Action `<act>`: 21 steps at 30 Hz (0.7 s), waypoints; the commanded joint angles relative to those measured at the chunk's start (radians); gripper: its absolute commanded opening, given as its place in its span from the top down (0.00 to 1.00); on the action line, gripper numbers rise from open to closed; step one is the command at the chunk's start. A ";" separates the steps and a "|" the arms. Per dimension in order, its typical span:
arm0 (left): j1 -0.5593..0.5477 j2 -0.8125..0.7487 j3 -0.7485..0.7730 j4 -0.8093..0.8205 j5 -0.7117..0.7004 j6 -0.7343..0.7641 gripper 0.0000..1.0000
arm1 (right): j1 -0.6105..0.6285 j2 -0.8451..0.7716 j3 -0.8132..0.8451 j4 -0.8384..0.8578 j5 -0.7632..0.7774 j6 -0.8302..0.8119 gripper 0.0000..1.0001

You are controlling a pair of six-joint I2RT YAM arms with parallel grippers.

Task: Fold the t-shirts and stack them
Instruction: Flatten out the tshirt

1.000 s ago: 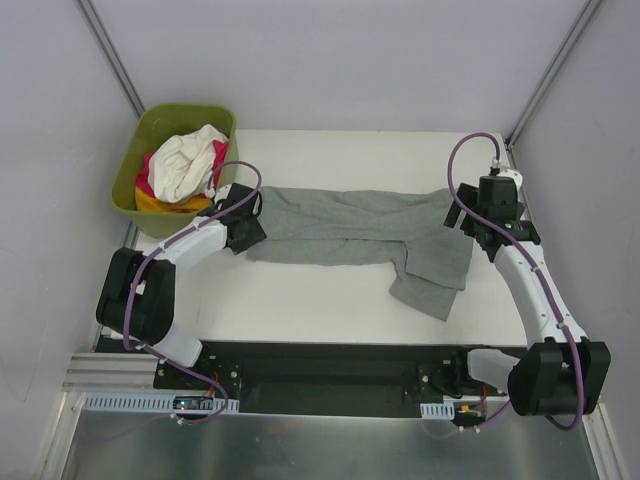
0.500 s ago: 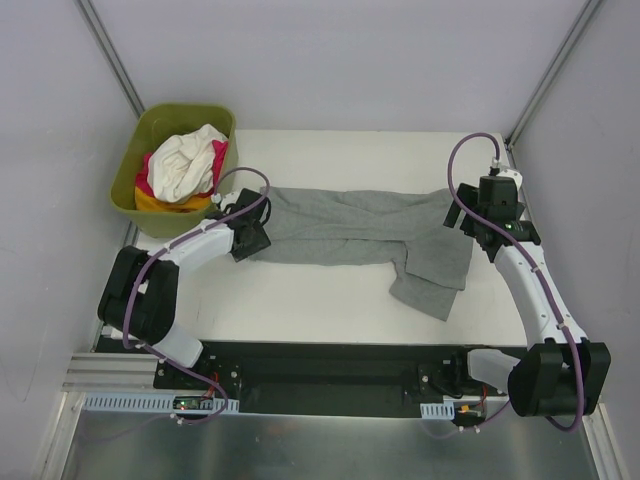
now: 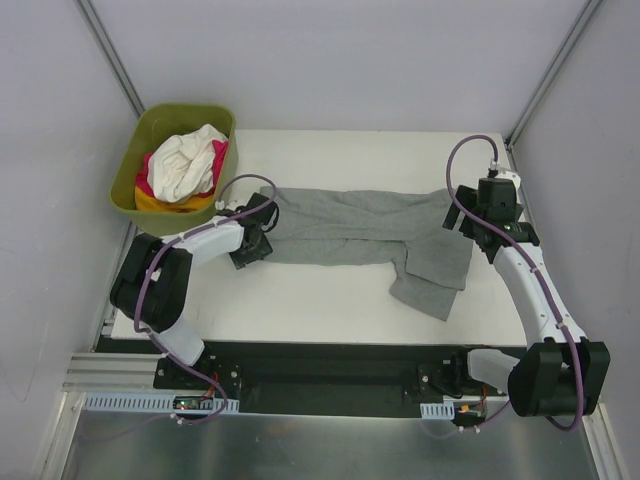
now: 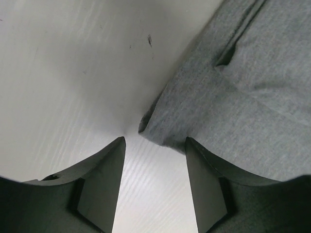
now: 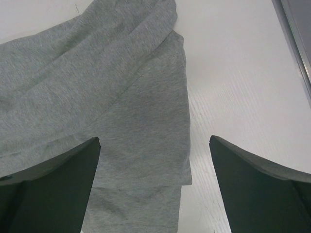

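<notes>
A heather grey t-shirt [image 3: 360, 228] lies spread and creased across the middle of the table, one part hanging toward the near right. My left gripper [image 3: 258, 238] is at its left edge. In the left wrist view the gripper [image 4: 154, 140] is open over bare table, and the shirt's corner [image 4: 150, 121] lies just ahead of the gap, untouched. My right gripper [image 3: 478, 228] hovers over the shirt's right end. It [image 5: 154, 140] is wide open, with grey cloth [image 5: 97, 87] and its edge below. White [image 3: 185, 160], pink [image 3: 148, 180] and yellow [image 3: 165, 203] t-shirts are bunched in the tub.
The olive-green plastic tub [image 3: 150, 125] stands at the table's far left corner. White table [image 3: 320, 295] shows in front of the shirt. Grey walls close in the back and sides, and a metal rail [image 5: 299, 39] runs along the right edge.
The left arm swung its gripper a little nearer along the shirt's left edge, and its jaws opened slightly. The right arm and the shirt have stayed put.
</notes>
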 commanded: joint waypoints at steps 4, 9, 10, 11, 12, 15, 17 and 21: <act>0.003 0.103 0.058 -0.019 -0.048 -0.064 0.52 | 0.000 -0.042 -0.006 0.039 -0.002 -0.008 0.01; 0.004 0.138 0.063 0.010 -0.017 -0.032 0.60 | 0.002 -0.043 -0.007 0.039 -0.007 -0.007 0.01; 0.003 0.146 0.066 0.012 -0.009 -0.032 0.66 | 0.000 -0.046 -0.007 0.040 -0.007 -0.007 0.01; 0.003 0.150 0.067 0.013 0.001 -0.032 0.80 | 0.000 -0.046 -0.007 0.039 -0.008 -0.008 0.00; 0.003 0.161 0.067 0.015 0.006 -0.024 0.93 | 0.000 -0.048 -0.007 0.039 -0.008 -0.007 0.01; 0.003 0.161 0.073 0.017 0.018 -0.006 1.00 | 0.000 -0.051 -0.009 0.035 -0.007 -0.007 0.00; 0.001 0.146 0.072 0.017 0.018 0.009 1.00 | 0.000 -0.054 -0.009 0.029 -0.011 -0.007 0.01; -0.024 0.069 0.058 0.015 -0.031 0.040 1.00 | 0.000 -0.069 -0.013 0.009 -0.021 0.009 0.00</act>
